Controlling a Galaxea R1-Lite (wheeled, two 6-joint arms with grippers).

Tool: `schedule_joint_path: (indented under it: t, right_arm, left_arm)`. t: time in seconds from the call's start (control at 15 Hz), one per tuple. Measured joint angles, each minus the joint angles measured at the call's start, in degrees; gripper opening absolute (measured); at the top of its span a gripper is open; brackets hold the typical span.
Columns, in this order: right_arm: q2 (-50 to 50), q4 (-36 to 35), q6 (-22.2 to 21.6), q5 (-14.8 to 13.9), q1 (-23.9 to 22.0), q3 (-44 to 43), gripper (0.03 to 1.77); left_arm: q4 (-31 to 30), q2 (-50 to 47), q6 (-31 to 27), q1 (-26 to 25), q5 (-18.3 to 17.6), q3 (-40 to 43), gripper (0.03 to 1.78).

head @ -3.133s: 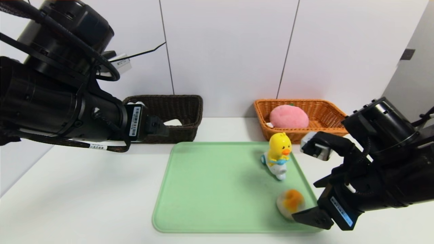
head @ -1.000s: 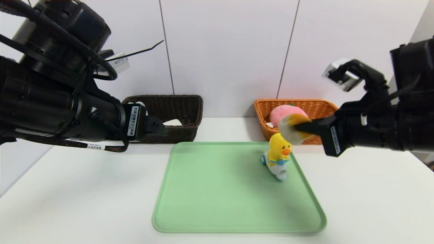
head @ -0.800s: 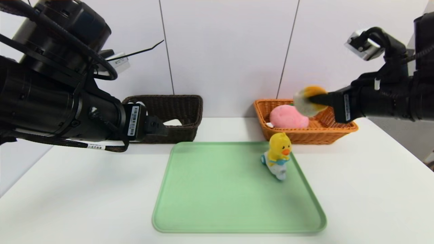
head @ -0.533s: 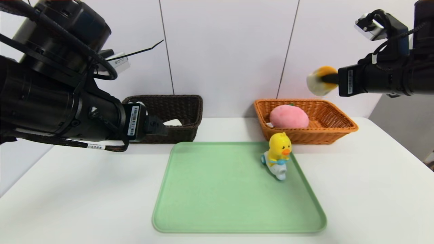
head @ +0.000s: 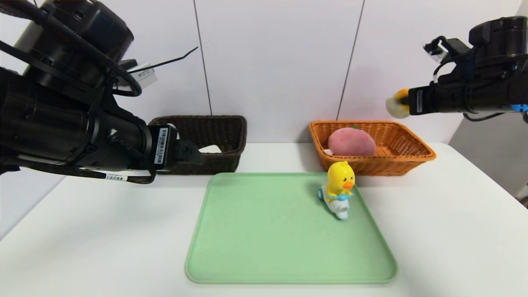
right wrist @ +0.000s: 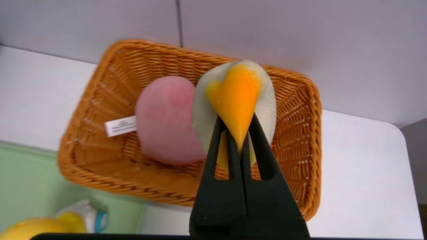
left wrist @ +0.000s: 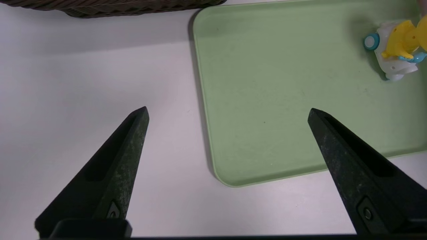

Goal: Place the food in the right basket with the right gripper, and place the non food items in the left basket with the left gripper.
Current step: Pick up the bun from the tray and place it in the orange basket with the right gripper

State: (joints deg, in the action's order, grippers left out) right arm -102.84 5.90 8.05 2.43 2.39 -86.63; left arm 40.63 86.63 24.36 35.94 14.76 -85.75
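Two baskets stand at the back of the white worktop (head: 82,247): a dark brown basket (head: 214,136) on the left, an orange basket (head: 396,144) on the right. Orange basket holds a pink plush peach (head: 351,141), white tag showing in the right wrist view.

Right hand (head: 406,104) high above the orange basket's right side, pinched tight on a fried-egg toy (head: 397,105): white rim, orange yolk squeezed between the tips. Right wrist view has the egg hanging over the basket interior, just beside the peach, not touching it.

Green tray (head: 268,247) in front of the baskets, centre of worktop. Yellow duck toy on a white scooter (head: 338,189) upright near the tray's far right corner.

Left hand (left wrist: 227,113) spread wide, holding nothing, poised over the tray's left edge and bare worktop, near the brown basket.
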Motion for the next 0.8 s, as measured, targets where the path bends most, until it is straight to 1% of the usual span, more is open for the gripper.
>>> schedule_joint_path:
  t: [0.13,0.33,0.8]
  right_arm:
    - [-2.58,0.02,0.05,-0.01,-1.90,-0.88,0.05]
    - [-5.46,0.00,0.05,-0.06,-3.01,-1.13,0.05]
    - [-10.93,0.02,-0.02,-0.09,-3.32,0.00,0.05]
  left_arm:
    - [0.00,0.06,-0.02,0.00,0.00,-0.02,1.69]
    - [0.00,0.11,0.02,0.00,0.06,-0.05,1.69]
    - [0.10,0.13,0.02,-0.05,0.06,0.05,1.69]
